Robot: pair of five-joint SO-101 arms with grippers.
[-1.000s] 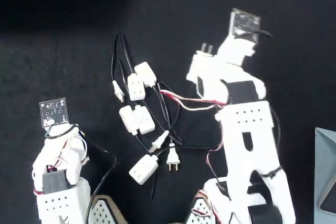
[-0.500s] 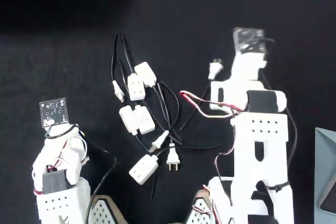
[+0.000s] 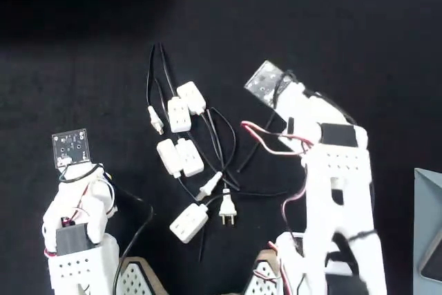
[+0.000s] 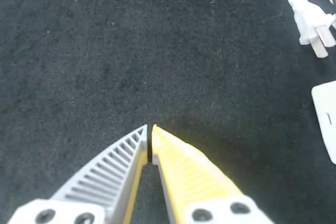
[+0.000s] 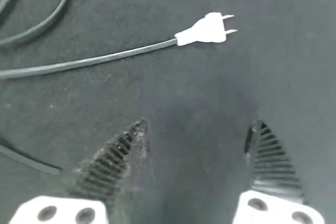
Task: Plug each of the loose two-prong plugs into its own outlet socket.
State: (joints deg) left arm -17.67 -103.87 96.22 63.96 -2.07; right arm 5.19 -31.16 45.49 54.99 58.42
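Several white sockets (image 3: 179, 114) and three loose white two-prong plugs lie among black cords at the table's middle: one plug (image 3: 156, 121) on the left, two (image 3: 209, 186) (image 3: 227, 208) nearer the front. My right gripper (image 5: 197, 124) stands open well above the black mat, with a white plug (image 5: 207, 29) and its cord lying apart beyond its fingertips. The right arm (image 3: 324, 143) leans over the cords' right side. My left gripper (image 4: 150, 128) is shut on nothing, low over bare mat. A plug (image 4: 310, 22) and a socket's edge (image 4: 326, 119) lie off to its side.
The left arm (image 3: 76, 219) sits folded at the front left corner. A grey-blue box (image 3: 428, 226) stands at the right edge. Black cords (image 3: 221, 143) loop between the sockets and the right arm. Red and white wires (image 3: 266, 139) hang from that arm.
The right arm has swung its wrist down and to the left, toward the cords. The left arm and all other plugs and sockets have stayed put; one plug, held in the right gripper earlier, has been moved and let go.
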